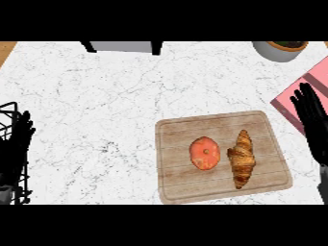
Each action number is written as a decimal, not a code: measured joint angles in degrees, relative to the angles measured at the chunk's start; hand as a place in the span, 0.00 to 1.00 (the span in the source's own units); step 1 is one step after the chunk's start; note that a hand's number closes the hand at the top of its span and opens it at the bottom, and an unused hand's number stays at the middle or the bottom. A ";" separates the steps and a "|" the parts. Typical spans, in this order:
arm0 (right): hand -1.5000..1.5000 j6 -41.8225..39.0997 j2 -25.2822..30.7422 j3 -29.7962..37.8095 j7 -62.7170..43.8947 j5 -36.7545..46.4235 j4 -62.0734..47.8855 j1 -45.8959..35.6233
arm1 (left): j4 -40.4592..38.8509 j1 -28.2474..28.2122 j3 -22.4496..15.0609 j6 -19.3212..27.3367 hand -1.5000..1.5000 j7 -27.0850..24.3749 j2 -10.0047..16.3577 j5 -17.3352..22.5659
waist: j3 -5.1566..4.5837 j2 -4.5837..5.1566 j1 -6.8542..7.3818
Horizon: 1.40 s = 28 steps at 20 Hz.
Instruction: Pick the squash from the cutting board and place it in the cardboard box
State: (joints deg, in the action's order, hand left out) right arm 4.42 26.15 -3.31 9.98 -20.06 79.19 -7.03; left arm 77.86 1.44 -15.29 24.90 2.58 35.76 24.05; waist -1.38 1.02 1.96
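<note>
Here, from the head view, steeply down onto a white marble counter [95, 96]. Right of centre, a wooden cutting board [187, 187], and on its left half the squash [204, 153], lying just beside but apart from a croissant [242, 158]. Probably light, stiff and hard-skinned, so unlikely to bruise, but smooth and rounded enough to slip or roll; best taken from above, fingers and thumb across its widest part, on the sides clear of the croissant. Small, round and squat, orange-pink with a paler dimple in the middle. Right hand [319, 127] at the right edge, fingers straight and apart, holding nothing, over a pink box [285, 98], presumably the target. Left hand [6, 153] at the left edge, resting open in front of a black wire rack [2, 109]. Both well apart from the squash, with the right hand the nearer of the two
</note>
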 measured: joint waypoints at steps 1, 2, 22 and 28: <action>0.00 1.15 -0.64 -0.53 -1.09 0.70 0.88 -0.54 | 3.47 -1.59 -0.66 2.43 0.50 5.58 -0.37 0.38 | 0.54 -0.58 -0.17; 0.00 2.36 -1.22 -1.07 -2.15 1.29 2.23 -0.49 | 4.79 -3.24 0.12 1.33 0.50 5.44 -0.95 3.78 | 0.89 -0.88 -0.34; 0.00 26.24 0.29 -12.06 -5.83 30.98 21.38 10.12 | 13.39 -9.14 4.21 -9.19 0.50 32.73 5.85 23.01 | 0.32 -2.04 -3.59; 0.00 21.73 6.96 -15.88 -15.49 38.35 19.27 13.09 | 14.74 -8.08 4.92 -17.53 0.50 44.41 8.71 30.99 | -0.88 -2.10 -2.11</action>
State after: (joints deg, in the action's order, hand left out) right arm 26.16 33.11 -19.19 -5.50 18.29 98.45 6.06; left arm 92.60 -6.64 -10.36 7.37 46.99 44.47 55.04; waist -2.26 -1.08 -0.14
